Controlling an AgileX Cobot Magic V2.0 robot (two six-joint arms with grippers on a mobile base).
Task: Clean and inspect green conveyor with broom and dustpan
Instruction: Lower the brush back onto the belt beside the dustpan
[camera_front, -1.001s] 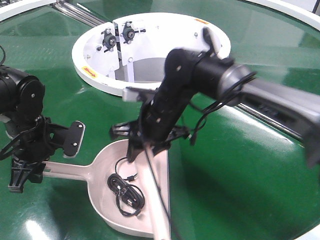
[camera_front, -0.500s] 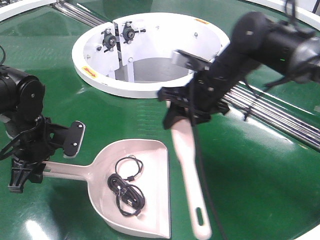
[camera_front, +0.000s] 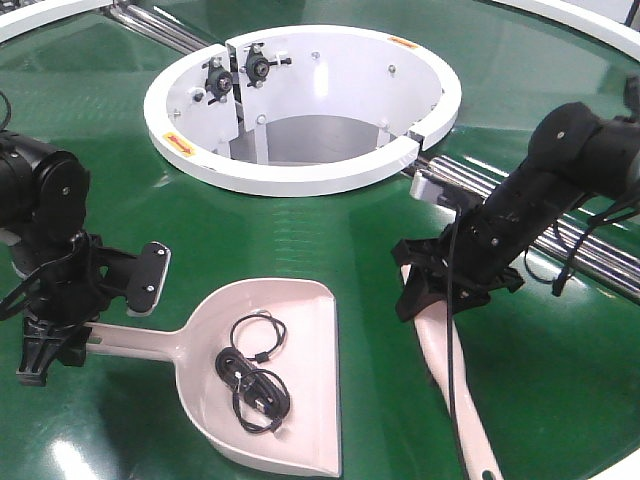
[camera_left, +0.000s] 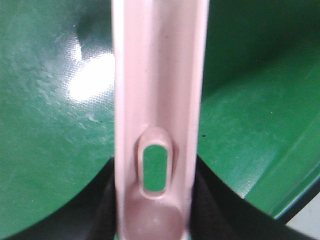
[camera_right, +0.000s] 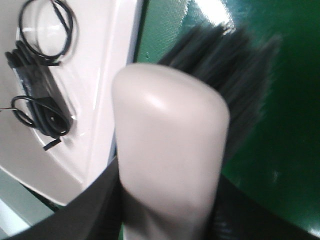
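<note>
A pink dustpan (camera_front: 300, 330) lies on the green conveyor (camera_front: 300, 230) with a coiled black cable (camera_front: 255, 375) in it. My left gripper (camera_front: 55, 340) is shut on the dustpan handle (camera_front: 130, 342). In the left wrist view, the handle (camera_left: 155, 75) with its hang hole runs between the black jaws of this gripper (camera_left: 154, 210). My right gripper (camera_front: 445, 285) is shut on the pink broom (camera_front: 455, 380), right of the dustpan and apart from it. The right wrist view shows this gripper (camera_right: 167, 200), the broom head (camera_right: 170, 135), its black bristles (camera_right: 230, 65), the dustpan (camera_right: 107, 65) and the cable (camera_right: 40, 100).
A white ring housing (camera_front: 190, 150) with a central opening stands at the back of the conveyor. Metal rails (camera_front: 590, 250) run across the right side behind my right arm, and more rails (camera_front: 160, 25) show at the top left.
My right arm has swung the broom from over the dustpan's mouth to the right, away from the pan. The left arm, dustpan and cable have not moved.
</note>
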